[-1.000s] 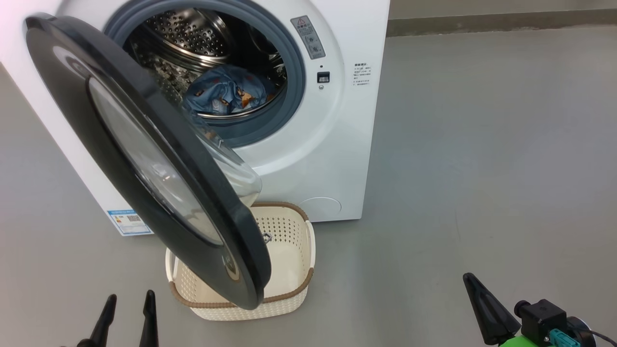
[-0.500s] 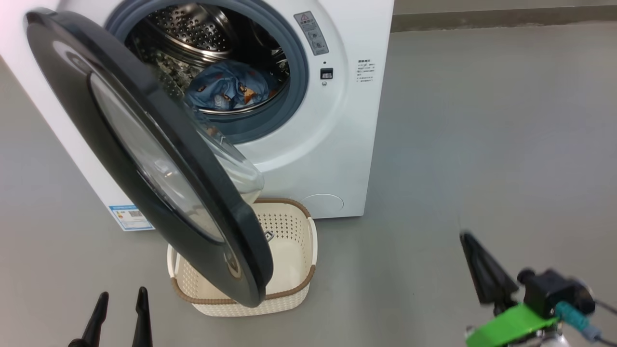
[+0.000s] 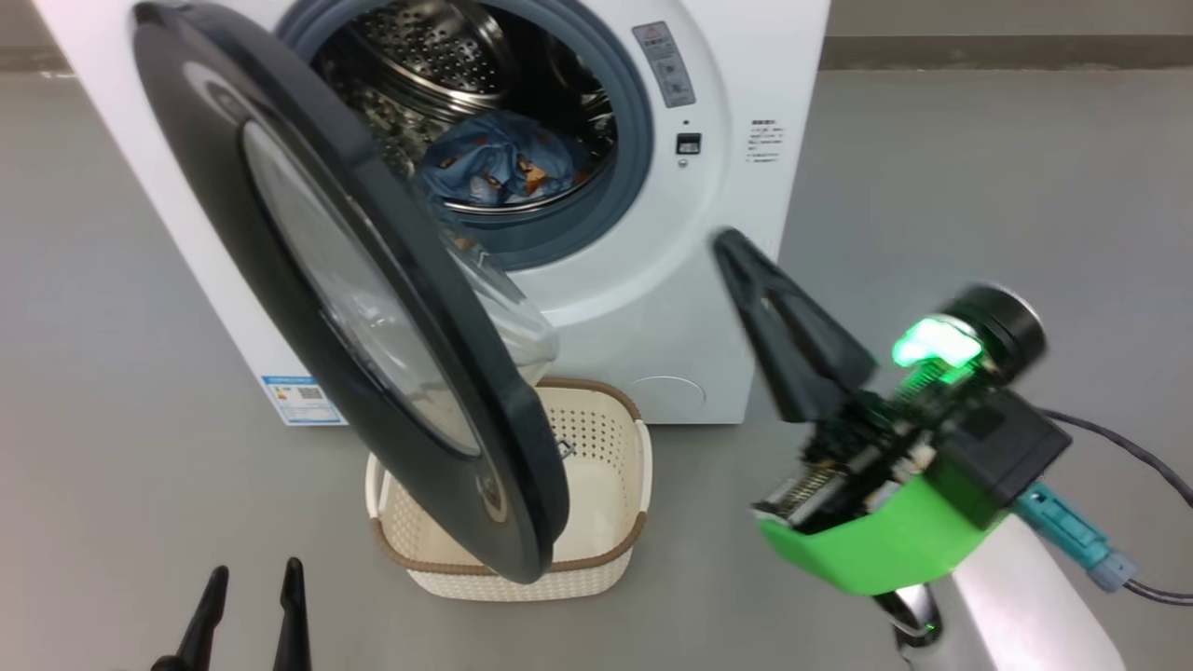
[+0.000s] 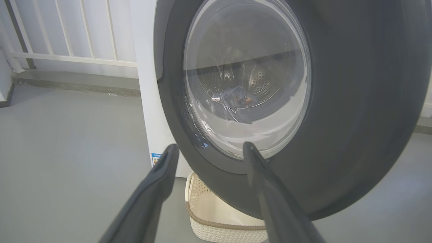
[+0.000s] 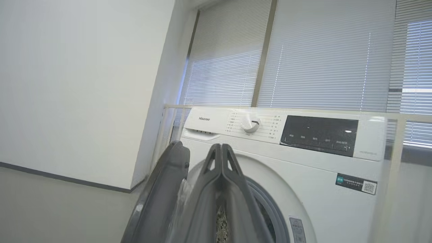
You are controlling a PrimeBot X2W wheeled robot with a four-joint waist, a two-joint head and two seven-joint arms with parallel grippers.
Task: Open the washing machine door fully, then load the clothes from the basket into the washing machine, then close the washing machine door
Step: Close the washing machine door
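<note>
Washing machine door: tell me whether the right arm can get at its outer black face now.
Probably not directly. The right gripper, shut, is on the inner side of the open washing machine door, so the door itself screens its outer face; it would have to round the free edge.

Right end effector (image 3: 732,247) has black tapered fingers (image 3: 792,335), green mount (image 3: 867,550), teal plug (image 3: 1072,536).

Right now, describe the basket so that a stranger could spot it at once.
Find the big white washing machine on the grey floor, its round black-rimmed door swung open. On the floor in front of the machine, partly under that door's lower edge, sits the basket. It is the one small cream container, with perforated walls and a brown woven-look rim.
</note>
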